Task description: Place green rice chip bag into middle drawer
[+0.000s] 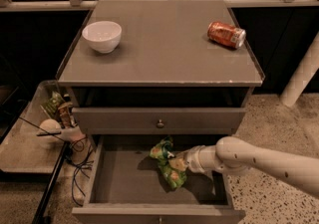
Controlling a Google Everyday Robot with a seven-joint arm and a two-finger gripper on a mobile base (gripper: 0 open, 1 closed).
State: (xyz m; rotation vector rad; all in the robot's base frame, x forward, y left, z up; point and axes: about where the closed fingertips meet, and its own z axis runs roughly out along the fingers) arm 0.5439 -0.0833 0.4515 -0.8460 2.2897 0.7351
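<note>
Gripper: the gripper (180, 163) sits over the right half of the middle drawer (123, 184), at the end of a pale arm (269, 162) that reaches in from the right.
Jaws: pinching the green rice chip bag (166, 165) at its right edge, about midway along its length.
Green rice chip bag: crumpled, standing roughly on end inside the open drawer, near the middle and toward the back wall; its shadow falls on the drawer floor.
Middle drawer: pulled out, with its grey floor bare on the left.
Drawer panel above: the closed grey drawer panel (114, 118) carries a round knob (160, 124).
Cabinet top: a white bowl (101, 36) stands near the back-left corner of the cabinet top (164, 49).
Soda can: the orange-red soda can (227, 35) lies on its side near the back-right corner.
</note>
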